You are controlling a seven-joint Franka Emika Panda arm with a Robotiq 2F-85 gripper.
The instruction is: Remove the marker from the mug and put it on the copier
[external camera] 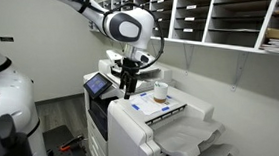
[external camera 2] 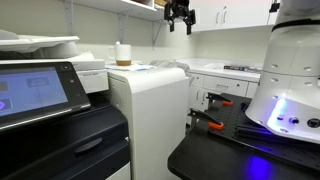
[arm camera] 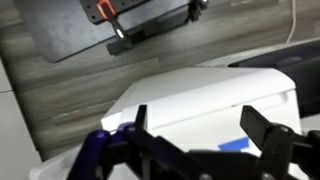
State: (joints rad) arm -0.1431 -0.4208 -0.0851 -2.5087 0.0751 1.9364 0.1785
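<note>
The small cream mug [external camera: 161, 91] stands on top of the large white copier [external camera: 136, 128], behind its paper trays; it also shows in an exterior view [external camera 2: 123, 54]. I cannot make out the marker in any view. My gripper [external camera: 128, 89] hangs open and empty above the copier's top, to the left of the mug and apart from it. In an exterior view the gripper [external camera 2: 180, 24] is high up near the wall cabinets. In the wrist view the open fingers [arm camera: 200, 125] frame the copier's white surface [arm camera: 210, 95]. The dark touchscreen panel [external camera 2: 30, 90] faces forward.
White mail-slot shelves [external camera: 214, 19] fill the wall above the copier. A black table [external camera 2: 215, 150] with orange-handled tools [external camera 2: 210, 124] stands beside the copier, and a white robot base [external camera 2: 290, 80] sits on it. Grey wood floor [arm camera: 60, 90] lies below.
</note>
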